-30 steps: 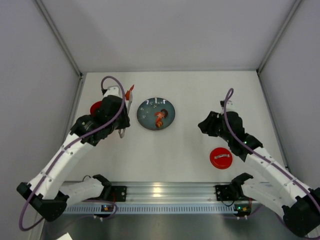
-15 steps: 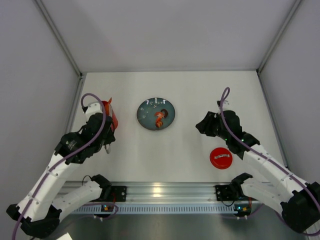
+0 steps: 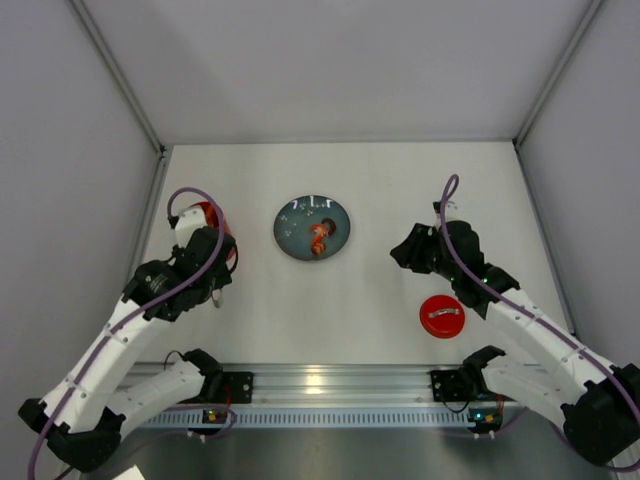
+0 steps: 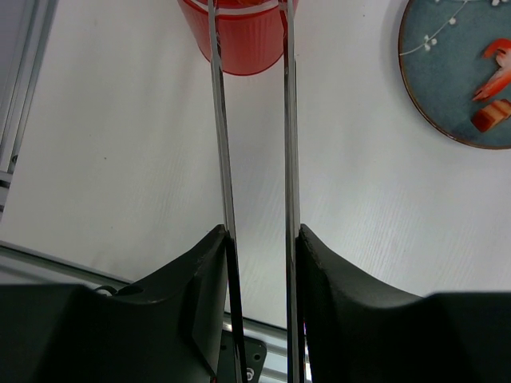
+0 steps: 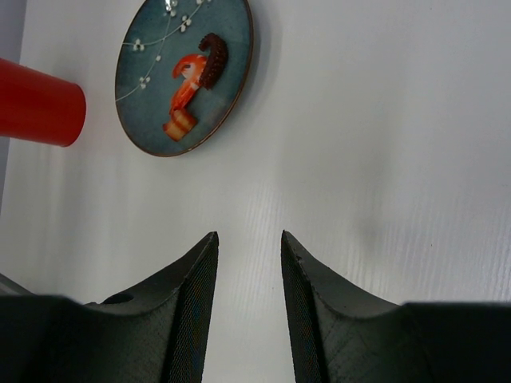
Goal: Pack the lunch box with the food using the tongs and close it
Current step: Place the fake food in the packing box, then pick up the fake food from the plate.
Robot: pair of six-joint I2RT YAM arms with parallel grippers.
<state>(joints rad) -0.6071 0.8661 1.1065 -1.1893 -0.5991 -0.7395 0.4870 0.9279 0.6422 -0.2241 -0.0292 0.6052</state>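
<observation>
The left pincer [image 4: 259, 239] is holding the tongs [image 4: 291, 128], whose two silver arms run out between its fingers to the red lunch box [image 4: 249, 44], which stands on the worktop [image 4: 120, 159] left of the plate [image 4: 439, 88]. The food [image 4: 497, 70] lies on the plate. The right pincer [image 5: 249, 243] hangs partly open and empty, with the lid [image 3: 441, 316] near it

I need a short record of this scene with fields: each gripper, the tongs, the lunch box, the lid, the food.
left gripper: partly open, holding the tongs
right gripper: open, empty
tongs: arms point toward the lunch box
lunch box: uncovered, left of the plate
lid: lying apart, to the right of the plate
food: some pieces on the plate
</observation>
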